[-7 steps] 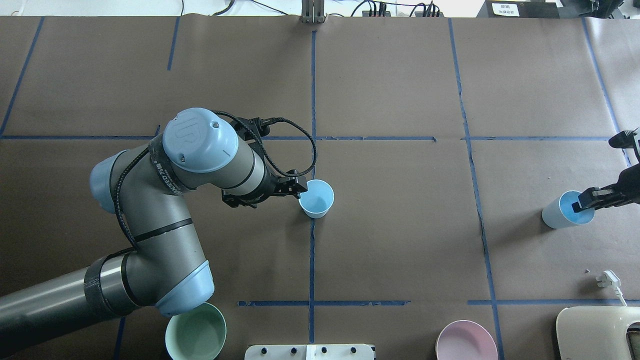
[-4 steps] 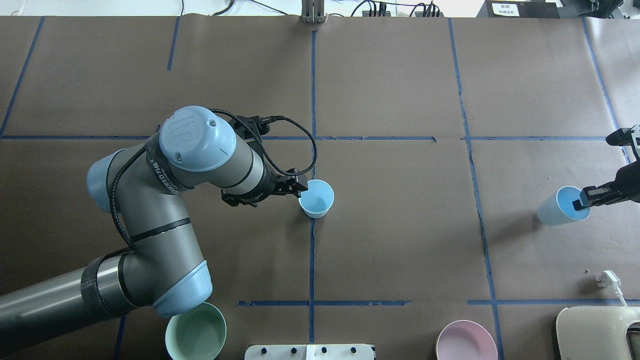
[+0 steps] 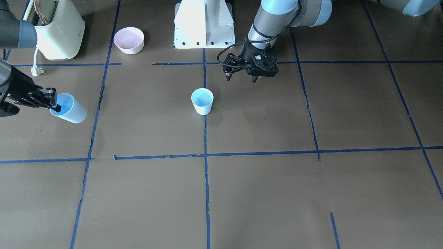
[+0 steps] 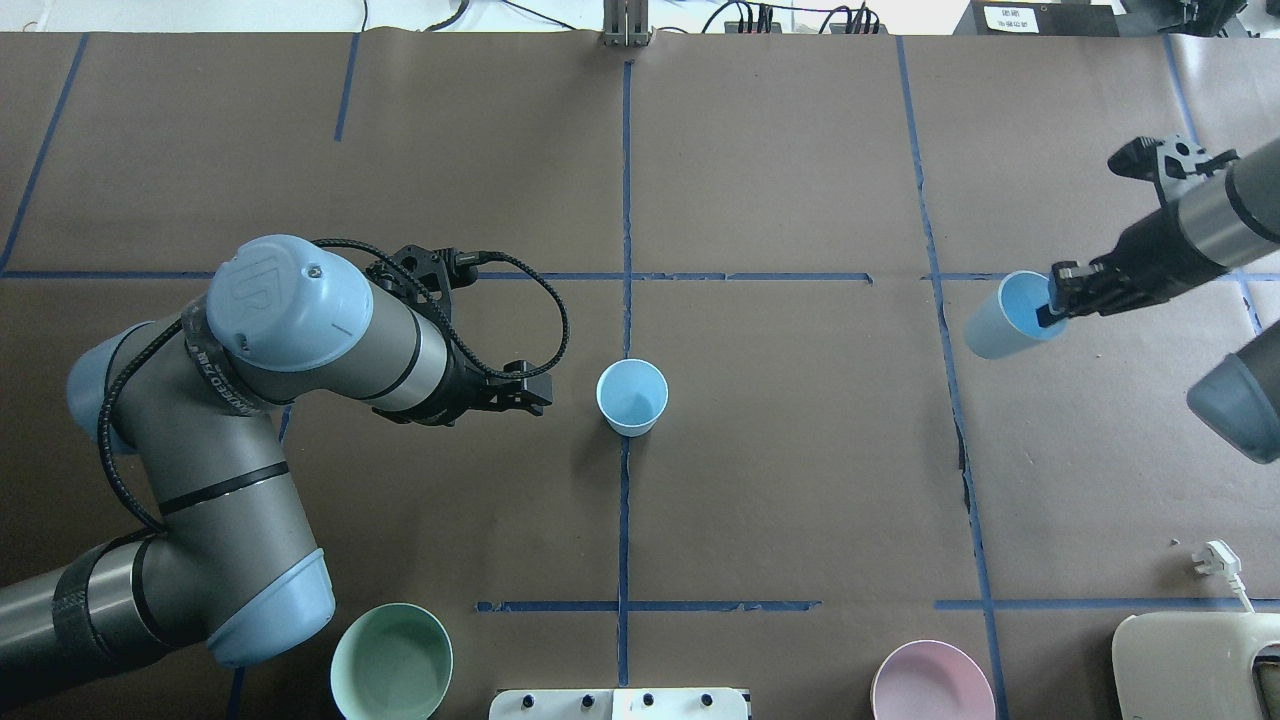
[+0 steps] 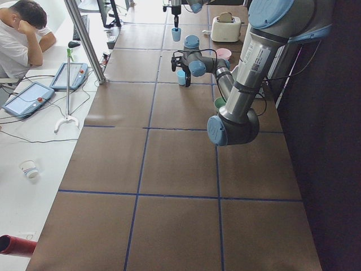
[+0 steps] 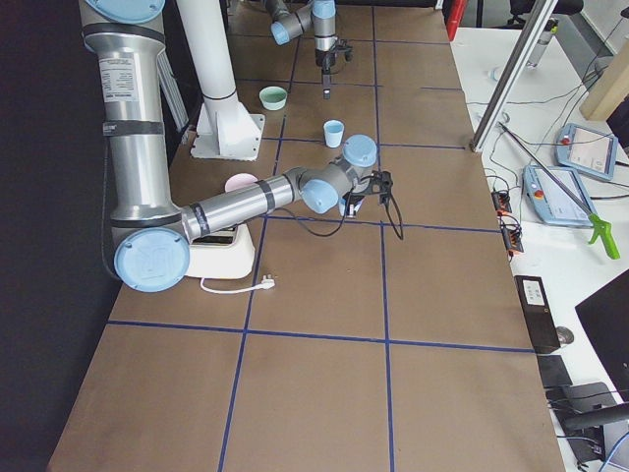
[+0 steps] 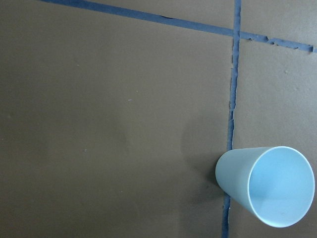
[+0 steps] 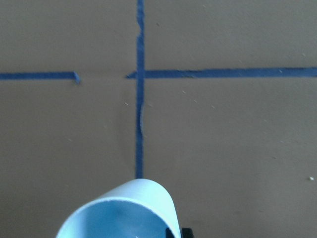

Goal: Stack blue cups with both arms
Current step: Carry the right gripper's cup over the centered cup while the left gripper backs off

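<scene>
Pale blue cups (image 4: 632, 397), brown table (image 4: 800, 450), blue tape lines (image 4: 625, 520)

You'll see the left gripper (image 4: 543, 395) backed off the centre cup (image 4: 632, 397); the right gripper (image 4: 1052, 308) carried the second cup (image 4: 998, 320) inward

Smooth matt plastic blue cups (image 4: 632, 397), matt brown paper table cover (image 4: 800, 450), frayed blue tape (image 4: 623, 520)

The brown table (image 4: 800, 450), gridded with blue tape lines (image 4: 623, 520), carries 1 blue cup (image 4: 632, 397) upright at its middle, on a tape line. Along the robot's near edge sit a mint-green bowl (image 4: 391, 662) at left, a pink bowl (image 4: 932, 684) at right, and a cream toaster (image 4: 1200, 665) with a white plug (image 4: 1218, 558) at far right.
</scene>
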{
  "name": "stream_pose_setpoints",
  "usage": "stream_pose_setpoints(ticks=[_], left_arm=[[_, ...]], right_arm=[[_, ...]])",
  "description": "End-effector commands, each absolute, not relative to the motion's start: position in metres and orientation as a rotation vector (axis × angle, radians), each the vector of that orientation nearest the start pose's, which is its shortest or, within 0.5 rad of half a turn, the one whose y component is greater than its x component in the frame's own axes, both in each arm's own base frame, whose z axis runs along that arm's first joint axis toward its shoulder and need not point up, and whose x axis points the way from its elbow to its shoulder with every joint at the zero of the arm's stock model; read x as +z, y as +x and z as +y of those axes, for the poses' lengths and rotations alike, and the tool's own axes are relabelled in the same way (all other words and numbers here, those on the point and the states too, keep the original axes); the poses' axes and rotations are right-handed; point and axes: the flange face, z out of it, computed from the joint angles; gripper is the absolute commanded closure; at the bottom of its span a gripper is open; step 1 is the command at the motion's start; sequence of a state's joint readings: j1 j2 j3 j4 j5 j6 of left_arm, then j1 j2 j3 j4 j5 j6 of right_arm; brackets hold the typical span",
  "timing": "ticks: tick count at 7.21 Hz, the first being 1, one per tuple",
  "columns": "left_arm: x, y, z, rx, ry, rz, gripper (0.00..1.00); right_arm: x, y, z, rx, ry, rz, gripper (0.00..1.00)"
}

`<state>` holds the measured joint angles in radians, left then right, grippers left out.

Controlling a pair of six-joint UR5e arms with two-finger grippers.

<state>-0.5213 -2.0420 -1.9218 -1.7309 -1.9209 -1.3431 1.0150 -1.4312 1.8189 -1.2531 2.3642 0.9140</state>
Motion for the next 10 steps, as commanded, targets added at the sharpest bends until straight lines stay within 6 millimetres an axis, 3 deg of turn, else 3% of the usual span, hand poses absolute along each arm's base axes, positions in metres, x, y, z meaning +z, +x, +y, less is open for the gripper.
stream_pose_setpoints(ticks=[1, 2, 4, 5, 7, 10], left_arm=[[0.258, 0.454, -0.378, -0.083, 0.067, 1.022, 0.0], [0.276, 0.45, -0.376, -0.056, 0.081, 1.01, 0.0], [0.282, 0.449, -0.375, -0.048, 0.082, 1.008, 0.0], [0.282, 0.449, -0.375, -0.05, 0.081, 1.006, 0.0], [0.282, 0.449, -0.375, -0.051, 0.08, 1.006, 0.0], [0.282, 0.448, -0.374, -0.055, 0.077, 1.008, 0.0]], right_arm=[[0.295, -0.319, -0.508, 0.142, -0.133, -1.041, 1.0], [0.249, -0.347, -0.505, 0.197, -0.161, -1.039, 1.0], [0.191, -0.424, -0.465, 0.251, -0.177, -1.034, 1.0], [0.176, -0.442, -0.455, 0.264, -0.173, -1.0, 1.0], [0.154, -0.469, -0.435, 0.271, -0.176, -0.976, 1.0], [0.159, -0.49, -0.432, 0.281, -0.156, -0.941, 1.0]])
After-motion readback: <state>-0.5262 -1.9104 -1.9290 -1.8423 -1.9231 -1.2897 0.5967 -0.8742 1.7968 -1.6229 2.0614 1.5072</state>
